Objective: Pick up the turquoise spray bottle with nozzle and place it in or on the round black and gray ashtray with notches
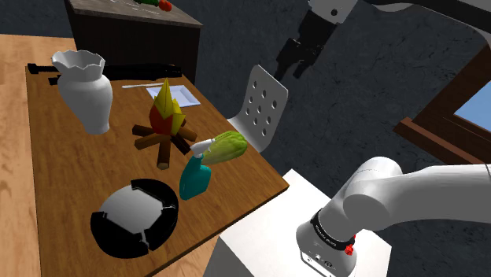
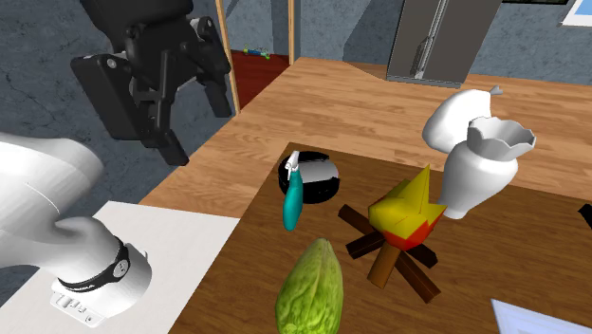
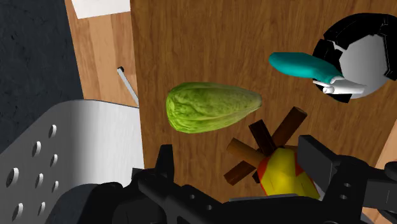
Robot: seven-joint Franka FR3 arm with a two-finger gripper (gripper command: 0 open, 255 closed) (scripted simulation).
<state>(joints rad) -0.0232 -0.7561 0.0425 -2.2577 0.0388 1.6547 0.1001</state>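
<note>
1. While it hangs high and well apart from the ashtray (image 1: 102, 232), the gripper (image 1: 291, 67) stands with fingers spread, empty.
2. Turquoise spray bottle (image 1: 195, 179): just beside the ashtray, nozzle (image 1: 201, 145) uppermost.
3. Judged light, smooth, likely slippery; grasp the body below the nozzle.

We look down on a brown counter (image 3: 191, 38). Our black jaws stand wide apart. Between them, lower down, we see a toy fire (image 3: 280, 168) with a yellow and red flame on crossed brown logs. Just beside the fire lies a bumpy green fruit (image 3: 213, 108). Past the fruit is a blue-green bottle (image 3: 296, 65) with a white top. Its top shows over a round black and grey ashtray (image 3: 366, 54). Off the counter stands a white chair (image 3: 70, 153) with holes in its back.
</note>
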